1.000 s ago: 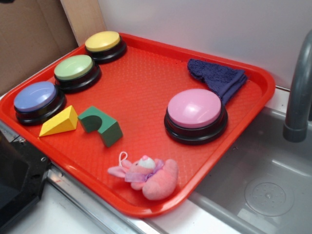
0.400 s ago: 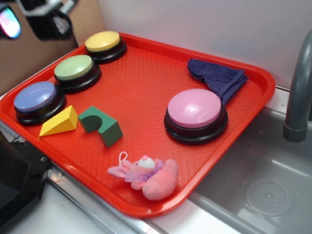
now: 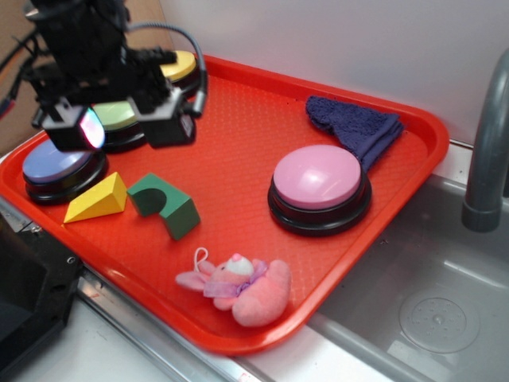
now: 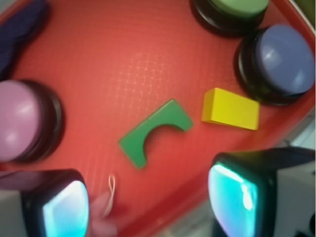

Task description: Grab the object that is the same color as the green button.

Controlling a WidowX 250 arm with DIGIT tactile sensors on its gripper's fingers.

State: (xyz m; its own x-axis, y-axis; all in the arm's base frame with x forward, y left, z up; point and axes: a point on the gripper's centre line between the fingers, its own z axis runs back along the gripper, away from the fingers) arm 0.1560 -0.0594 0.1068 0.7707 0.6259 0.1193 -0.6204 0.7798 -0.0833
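The dark green arch block (image 3: pixel 164 205) lies on the red tray (image 3: pixel 238 159), near its front left; it also shows in the wrist view (image 4: pixel 154 131). The green button (image 3: pixel 119 117) stands at the tray's left edge, mostly hidden behind my gripper; its edge shows in the wrist view (image 4: pixel 237 9). My gripper (image 3: pixel 123 127) hangs open and empty above the left buttons, behind and above the green block. In the wrist view the gripper (image 4: pixel 148 207) has its two fingers wide apart, with the block ahead of the gap.
A yellow wedge block (image 3: pixel 97 199) lies left of the green block. A blue-lilac button (image 3: pixel 57 163), a yellow button (image 3: pixel 181 65), a pink button (image 3: pixel 318 187), a purple cloth (image 3: pixel 356 127) and a pink plush toy (image 3: pixel 242 288) share the tray. A sink (image 3: pixel 429 302) lies at the right.
My gripper has come down from the top left corner into view and now hangs over the green and yellow buttons. The objects on the tray have not moved.
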